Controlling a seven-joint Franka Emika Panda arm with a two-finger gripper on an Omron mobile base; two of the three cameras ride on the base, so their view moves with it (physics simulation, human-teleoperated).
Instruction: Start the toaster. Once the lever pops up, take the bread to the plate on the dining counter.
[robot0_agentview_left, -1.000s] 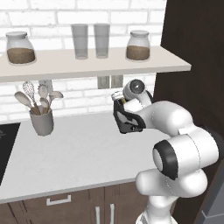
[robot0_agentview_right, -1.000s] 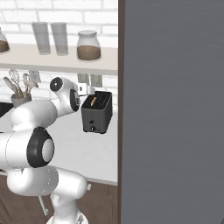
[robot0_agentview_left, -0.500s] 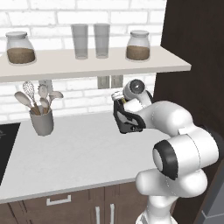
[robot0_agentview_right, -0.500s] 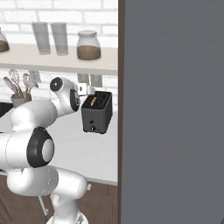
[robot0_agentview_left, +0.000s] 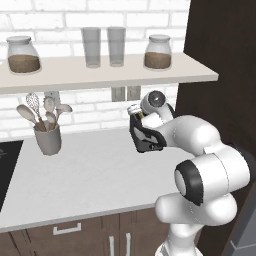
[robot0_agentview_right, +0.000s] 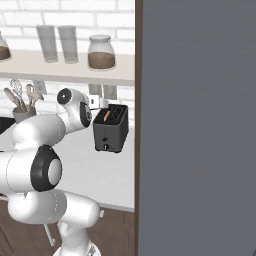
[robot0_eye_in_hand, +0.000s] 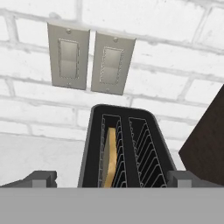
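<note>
Toaster (robot0_agentview_right: 110, 129): black, boxy, standing on the pale bench (robot0_agentview_left: 95, 175) against the white brick wall, round knob low on its narrow face in my right base view. In my hand view it sits at 6 o'clock, two wire-lined slots open to the camera.

Bread (robot0_eye_in_hand: 110, 157): one tan slice, upright in the slot on the 9 o'clock side of the hand view, sunk inside the wires. A sliver of it also shows at the toaster's top in the right base view.

Claw (robot0_eye_in_hand: 110, 178): spread wide, one dark fingertip (robot0_eye_in_hand: 38, 178) at either side of the toaster body, holding nothing. I cannot tell whether the tips touch the casing.

Wall plates (robot0_eye_in_hand: 89, 61): two grey ones side by side, at 12 o'clock above the toaster.

Dark panel (robot0_eye_in_hand: 205, 144): at 3 o'clock of the toaster.

Utensil crock (robot0_agentview_left: 47, 137): grey, with whisk and spoons, well apart toward 9 o'clock on the bench in my left base view.

Shelf (robot0_agentview_left: 100, 70): above, carrying two jars (robot0_agentview_left: 22, 54) with brown fill and two clear tumblers (robot0_agentview_left: 102, 46) between them.
</note>
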